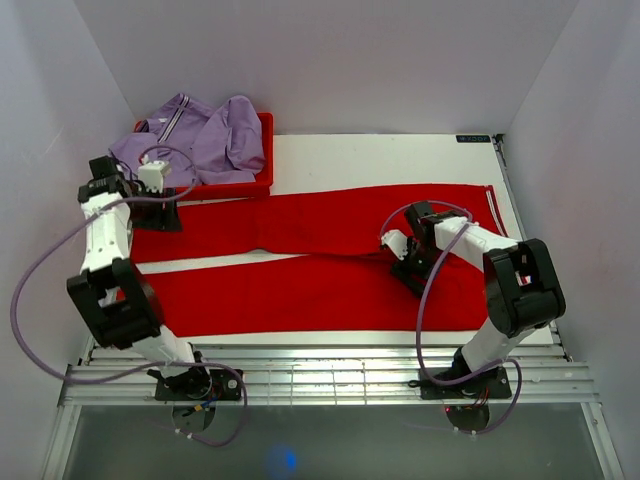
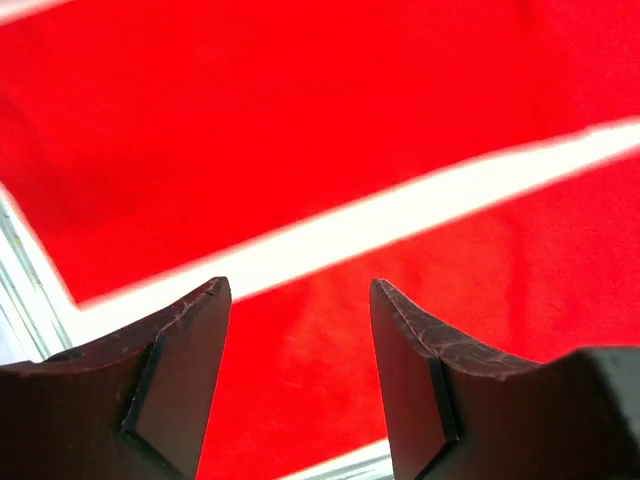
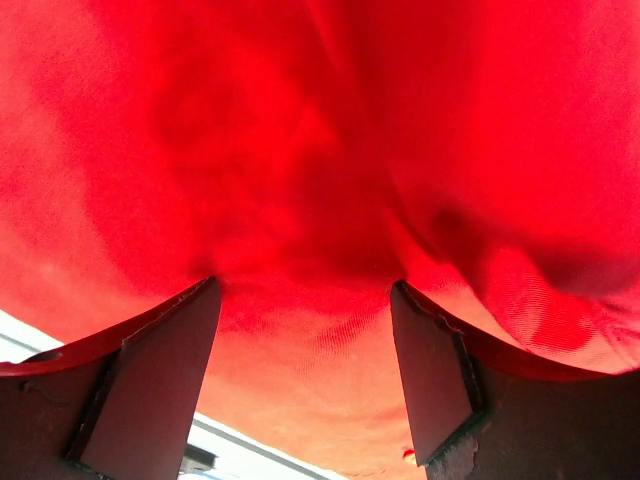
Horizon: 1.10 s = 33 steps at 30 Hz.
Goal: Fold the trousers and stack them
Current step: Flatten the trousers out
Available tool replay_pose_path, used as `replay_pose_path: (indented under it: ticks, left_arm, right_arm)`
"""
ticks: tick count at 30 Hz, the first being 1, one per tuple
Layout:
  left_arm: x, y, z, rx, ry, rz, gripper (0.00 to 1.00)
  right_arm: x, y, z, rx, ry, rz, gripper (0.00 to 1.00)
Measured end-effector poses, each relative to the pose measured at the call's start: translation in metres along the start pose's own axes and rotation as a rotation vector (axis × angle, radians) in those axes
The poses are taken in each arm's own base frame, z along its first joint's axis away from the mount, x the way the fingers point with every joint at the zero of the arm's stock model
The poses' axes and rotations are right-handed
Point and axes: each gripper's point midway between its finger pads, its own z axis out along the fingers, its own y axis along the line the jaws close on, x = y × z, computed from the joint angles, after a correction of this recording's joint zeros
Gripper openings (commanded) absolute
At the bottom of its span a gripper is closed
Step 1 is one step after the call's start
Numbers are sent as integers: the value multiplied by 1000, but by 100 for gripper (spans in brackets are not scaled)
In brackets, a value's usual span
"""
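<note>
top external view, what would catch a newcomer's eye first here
The long bright red cloth trousers spread flat across the white table, waist to the right and legs running left, dominate the view. Next come the lilac garments heaped in a red plastic bin at the back left. The left gripper is at the leg ends and the right gripper toward the waist end, both open.
</note>
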Motion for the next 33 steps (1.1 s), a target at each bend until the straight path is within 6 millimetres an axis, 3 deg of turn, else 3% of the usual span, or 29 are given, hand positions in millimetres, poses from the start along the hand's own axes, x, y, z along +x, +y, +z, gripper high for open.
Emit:
replay_pose_path:
  ticks: [3, 8, 11, 13, 18, 23, 28, 33]
  left_arm:
    - [35, -31, -23, 32, 7, 76, 67]
    - [135, -62, 0, 166, 222, 51, 66]
    - [179, -68, 11, 211, 321, 2, 66]
    - [194, -68, 13, 209, 348, -11, 65]
    - [207, -56, 19, 168, 351, -12, 65]
    - [207, -45, 22, 144, 341, -28, 64]
    - [208, -39, 21, 156, 331, -80, 64]
    - [210, -34, 18, 165, 314, -116, 63]
  right_arm:
    - [-11, 21, -2, -66, -39, -9, 75]
    - [-19, 51, -13, -201, -102, 19, 77]
    - [-23, 49, -31, -215, -151, 57, 75]
    - [-25, 31, -45, -185, -195, 106, 74]
    - [-13, -33, -64, -68, -257, 262, 65]
    - [7, -84, -45, 25, -209, 359, 56]
    - [27, -110, -10, 42, -137, 435, 51]
    - [32, -122, -10, 74, -145, 462, 49]
